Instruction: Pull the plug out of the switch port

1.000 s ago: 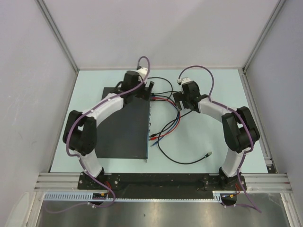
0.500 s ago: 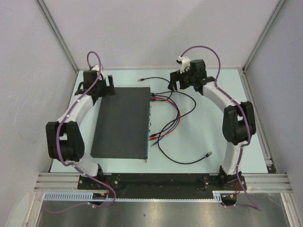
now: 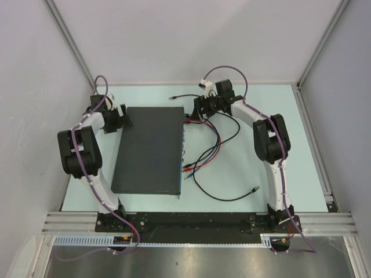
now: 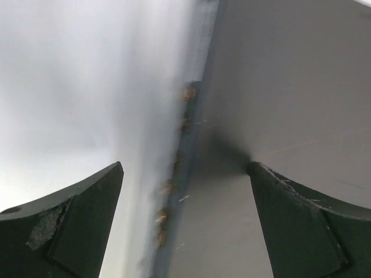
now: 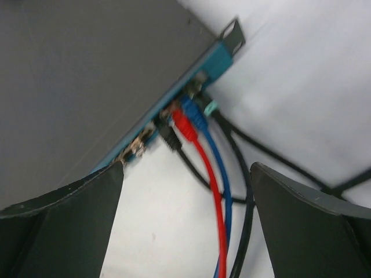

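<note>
Evidently your left tool [image 3: 123, 119] straddles the switch's [image 3: 151, 145] upper-left edge, likely to brace it, while your right tool [image 3: 194, 110] frames the plugs [image 5: 186, 121], both wide.

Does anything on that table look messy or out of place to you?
Only the wiring. A red cable and a blue cable leave the switch and loop untidily across the table. A free plug lies loose on the table, away from the switch. No spill or damage shows.
</note>
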{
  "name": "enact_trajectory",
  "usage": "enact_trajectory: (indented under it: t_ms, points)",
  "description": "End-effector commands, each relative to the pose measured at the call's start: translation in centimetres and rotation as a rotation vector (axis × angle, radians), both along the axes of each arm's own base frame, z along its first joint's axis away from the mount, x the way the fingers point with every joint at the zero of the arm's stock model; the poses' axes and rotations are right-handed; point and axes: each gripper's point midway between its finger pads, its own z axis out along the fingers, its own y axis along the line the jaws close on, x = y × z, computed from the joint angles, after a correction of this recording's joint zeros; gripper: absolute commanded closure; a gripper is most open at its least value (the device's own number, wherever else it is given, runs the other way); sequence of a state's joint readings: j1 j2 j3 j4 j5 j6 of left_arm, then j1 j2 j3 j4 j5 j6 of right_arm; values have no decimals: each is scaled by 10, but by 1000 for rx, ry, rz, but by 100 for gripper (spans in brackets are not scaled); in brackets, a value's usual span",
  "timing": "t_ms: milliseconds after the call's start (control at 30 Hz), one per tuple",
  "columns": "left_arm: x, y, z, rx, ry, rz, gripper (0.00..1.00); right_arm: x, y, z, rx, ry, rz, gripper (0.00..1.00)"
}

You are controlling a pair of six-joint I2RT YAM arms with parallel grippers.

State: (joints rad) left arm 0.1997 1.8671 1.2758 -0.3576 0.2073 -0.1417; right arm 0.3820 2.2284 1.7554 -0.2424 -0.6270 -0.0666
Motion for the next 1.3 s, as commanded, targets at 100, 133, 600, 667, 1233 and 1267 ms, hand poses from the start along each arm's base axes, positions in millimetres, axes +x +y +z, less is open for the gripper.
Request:
enact_trajectory:
  t_ms: [100,133,600,667,1233,1267]
  points:
    - [7,-25,-14,-102,10,-140,2,28,22,18,85,-62,23,1]
    - [7,-25,-18,-90,16,-148,2,28,22,18,81,-69,19,1]
    - [57,-10,37,6,-139,-223,10,22,18,22,69,-82,4,0]
    - [58,-24,24,-58,-121,-302,13,22,18,20,73,-74,2,0]
    - [59,-121,-12,-196,-69,-559,53,15,2,12,16,-68,-51,0]
    - [53,-135,-14,-215,-42,-584,55,16,-1,12,14,-72,-55,0]
